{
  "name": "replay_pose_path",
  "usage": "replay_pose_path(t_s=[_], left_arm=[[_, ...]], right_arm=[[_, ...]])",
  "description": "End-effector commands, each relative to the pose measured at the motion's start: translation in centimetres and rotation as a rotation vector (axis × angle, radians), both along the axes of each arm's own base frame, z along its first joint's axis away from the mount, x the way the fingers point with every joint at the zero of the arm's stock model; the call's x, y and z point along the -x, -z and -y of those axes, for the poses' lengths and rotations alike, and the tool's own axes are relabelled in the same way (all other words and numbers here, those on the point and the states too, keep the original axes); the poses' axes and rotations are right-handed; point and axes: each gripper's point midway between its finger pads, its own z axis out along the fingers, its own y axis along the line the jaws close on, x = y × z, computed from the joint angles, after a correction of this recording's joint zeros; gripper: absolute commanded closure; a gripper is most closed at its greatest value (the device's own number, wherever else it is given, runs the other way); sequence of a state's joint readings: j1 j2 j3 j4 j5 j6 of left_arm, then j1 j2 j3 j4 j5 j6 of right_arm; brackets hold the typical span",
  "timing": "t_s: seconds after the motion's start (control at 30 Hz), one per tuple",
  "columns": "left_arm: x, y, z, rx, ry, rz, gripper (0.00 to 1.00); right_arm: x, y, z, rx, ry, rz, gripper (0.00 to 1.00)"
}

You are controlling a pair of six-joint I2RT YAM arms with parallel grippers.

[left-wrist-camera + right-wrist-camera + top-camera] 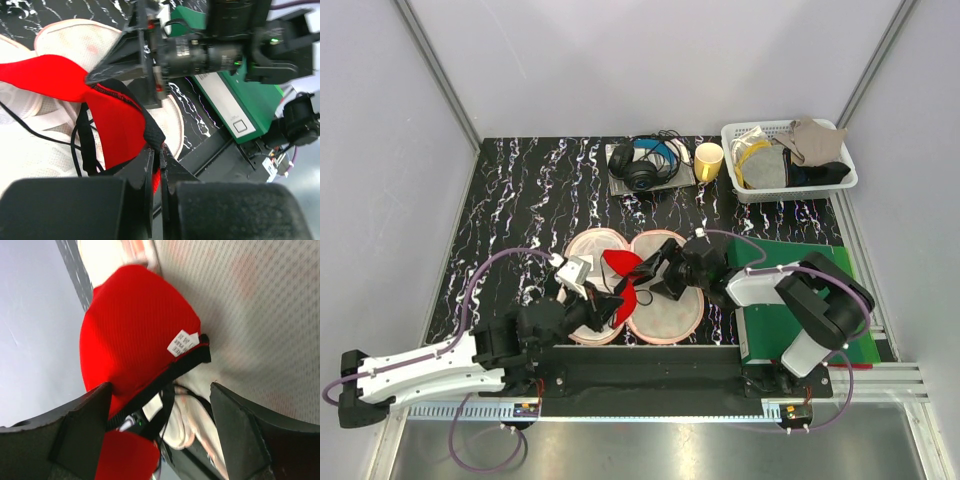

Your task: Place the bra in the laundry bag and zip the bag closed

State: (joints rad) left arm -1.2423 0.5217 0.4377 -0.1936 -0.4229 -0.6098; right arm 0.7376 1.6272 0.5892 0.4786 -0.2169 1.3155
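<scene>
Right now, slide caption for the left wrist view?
Left hand pinches the bra by its black-trimmed edge, over the open laundry bag.

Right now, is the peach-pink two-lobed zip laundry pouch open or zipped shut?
Open. The laundry pouch lies spread flat, pale mesh inside facing up. The small red padded bra is held over it, pinched by the left gripper.

From above the light is bright, even and diffuse, and the shadows on the desk (520,200) beneath both arms are soft and faint. In the left wrist view the left fingers (140,172) are a dark, blurred mass, while the bra (115,130) just beyond them is sharper and strongly saturated. The right fingers (82,427) are dim and out of focus. Past them the bra's weave and the bag (250,315) mesh are crisp.
</scene>
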Motion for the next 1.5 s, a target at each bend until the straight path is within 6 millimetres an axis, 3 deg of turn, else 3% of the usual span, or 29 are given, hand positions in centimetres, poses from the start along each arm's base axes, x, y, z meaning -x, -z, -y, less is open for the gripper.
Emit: replay_pose_path(t_s=[0.0, 0.17, 0.2, 0.3, 0.33, 0.43, 0.47, 0.5, 0.57, 0.6, 0.63, 0.67, 0.7, 0.73, 0.77, 0.8, 0.83, 0.87, 0.9, 0.93, 1.0, 1.1, 1.2, 1.23, 1.37, 1.4, 1.47], left_arm=[[1.0, -0.9, 0.2, 0.04, 0.074, 0.034, 1.0], [1.4, -1.1, -0.3, 0.058, 0.092, 0.051, 1.0], [1.4, -1.2, -0.3, 0.06, 0.095, 0.053, 1.0], [1.6, -1.5, -0.3, 0.066, 0.112, 0.072, 1.0], [1.6, -1.6, -0.3, 0.066, 0.117, 0.08, 1.0], [1.5, -1.6, -0.7, 0.063, 0.101, 0.078, 1.0], [1.3, -1.6, -0.9, 0.063, 0.084, 0.077, 1.0], [1.2, -1.6, -1.1, 0.066, 0.075, 0.073, 1.0], [0.8, -1.1, -1.7, 0.066, 0.027, 0.049, 1.0], [0.6, -0.9, -1.8, 0.063, 0.012, 0.041, 1.0], [0.6, -0.6, -1.9, 0.069, -0.003, 0.02, 1.0], [0.5, -0.2, -1.8, 0.074, -0.016, 0.007, 1.0], [0.5, 0.0, -1.6, 0.089, -0.015, -0.004, 1.0], [0.5, -0.7, -0.7, 0.139, -0.003, -0.003, 1.0], [0.7, -0.3, -0.2, 0.149, 0.013, -0.012, 1.0], [0.6, -1.6, 0.4, 0.207, 0.02, 0.002, 1.0], [0.5, -1.3, 1.0, 0.203, 0.028, 0.002, 1.0], [0.6, -1.6, 1.6, 0.223, 0.042, 0.007, 1.0], [0.4, -3.0, 2.1, 0.282, 0.046, 0.026, 1.0], [0.3, -2.9, 2.7, 0.29, 0.046, 0.021, 1.0], [0.1, -3.8, 3.2, 0.354, 0.041, 0.025, 1.0], [-0.7, -2.2, 3.1, 0.366, -0.03, -0.034, 1.0], [-1.4, -0.4, 1.7, 0.403, -0.119, -0.086, 1.0], [-1.9, 1.3, 0.8, 0.392, -0.17, -0.097, 1.0], [-2.4, 2.7, -0.7, 0.429, -0.249, -0.128, 1.0], [-2.4, 3.3, -1.3, 0.413, -0.27, -0.141, 1.0], [-3.0, 4.1, -2.5, 0.394, -0.337, -0.147, 1.0]], right_arm=[[-3.4, -2.8, -1.6, -0.087, 0.103, 0.085, 0.14], [-4.0, -3.0, -2.1, -0.102, 0.125, 0.073, 0.21], [-4.1, -3.1, -2.1, -0.103, 0.131, 0.074, 0.32], [-4.7, -3.5, -2.2, -0.105, 0.153, 0.082, 0.46], [-4.8, -3.8, -2.1, -0.1, 0.158, 0.091, 0.59], [-4.9, -4.6, -1.8, -0.035, 0.132, 0.121, 0.78], [-5.1, -5.4, -1.8, 0.005, 0.109, 0.163, 0.81], [-4.6, -4.3, -0.9, 0.088, 0.099, 0.137, 0.82], [-5.1, -6.6, -0.4, 0.194, 0.042, 0.245, 0.85], [-3.8, -5.2, 1.0, 0.312, -0.013, 0.193, 0.86], [-4.7, -7.6, 1.2, 0.347, -0.013, 0.249, 0.89], [-4.8, -7.9, 2.3, 0.437, -0.038, 0.292, 0.95], [-3.9, -7.3, 3.9, 0.524, -0.065, 0.258, 0.98], [-4.2, -9.5, 4.3, 0.557, -0.085, 0.323, 0.99], [-4.4, -10.1, 5.2, 0.608, -0.08, 0.339, 1.0], [-3.5, -9.8, 6.5, 0.675, -0.116, 0.31, 1.0], [-3.9, -11.4, 6.6, 0.706, -0.14, 0.346, 1.0], [-3.3, -11.2, 8.0, 0.776, -0.157, 0.311, 1.0], [-3.2, -11.6, 8.2, 0.792, -0.166, 0.313, 1.0], [-3.4, -12.6, 8.2, 0.798, -0.178, 0.335, 1.0], [-2.9, -12.5, 8.8, 0.831, -0.196, 0.314, 1.0], [-3.0, -12.1, 8.6, 0.847, -0.199, 0.302, 1.0], [-4.0, -11.2, 8.0, 0.892, -0.186, 0.295, 1.0], [-4.4, -10.7, 6.9, 0.904, -0.198, 0.294, 1.0], [-5.7, -9.2, 3.5, 0.896, -0.209, 0.278, 1.0], [-6.0, -7.8, 2.8, 0.91, -0.221, 0.259, 1.0], [-6.6, -8.0, 1.0, 0.878, -0.213, 0.269, 1.0]])
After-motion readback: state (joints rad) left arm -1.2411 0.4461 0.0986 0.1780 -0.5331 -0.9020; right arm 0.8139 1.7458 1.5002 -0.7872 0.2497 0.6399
